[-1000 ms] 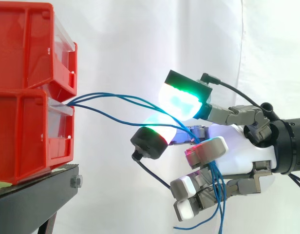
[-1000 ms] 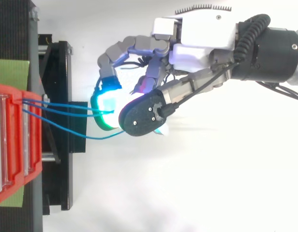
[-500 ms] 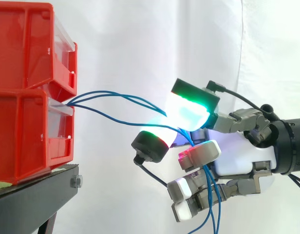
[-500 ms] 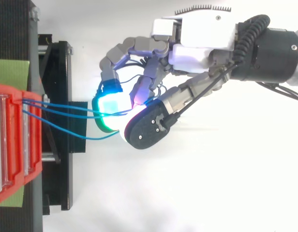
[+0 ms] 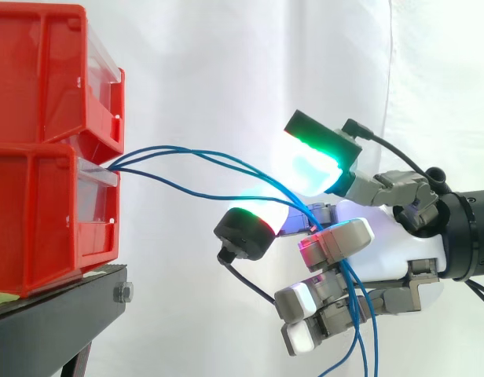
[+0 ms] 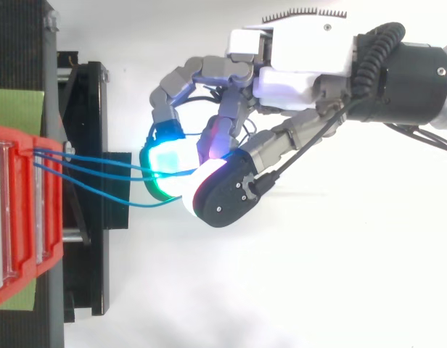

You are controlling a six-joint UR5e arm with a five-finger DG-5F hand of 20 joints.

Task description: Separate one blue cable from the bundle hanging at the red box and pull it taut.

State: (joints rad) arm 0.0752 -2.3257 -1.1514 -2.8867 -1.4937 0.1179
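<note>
White curtain (image 5: 210, 63) behind, the hand (image 5: 391, 251) curls its fingers round the blue cables (image 5: 171, 148) from the bins' (image 5: 38, 196) front edge, likely to pick one out.

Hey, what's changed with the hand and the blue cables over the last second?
The hand barely shifted: its green-glowing fingertip dipped, then lifted again, and in the top view its black-backed thumb pad slid toward the bottom edge. The thin blue cables stay slack, threaded through the curled fingers; red plastic bins unchanged.
</note>
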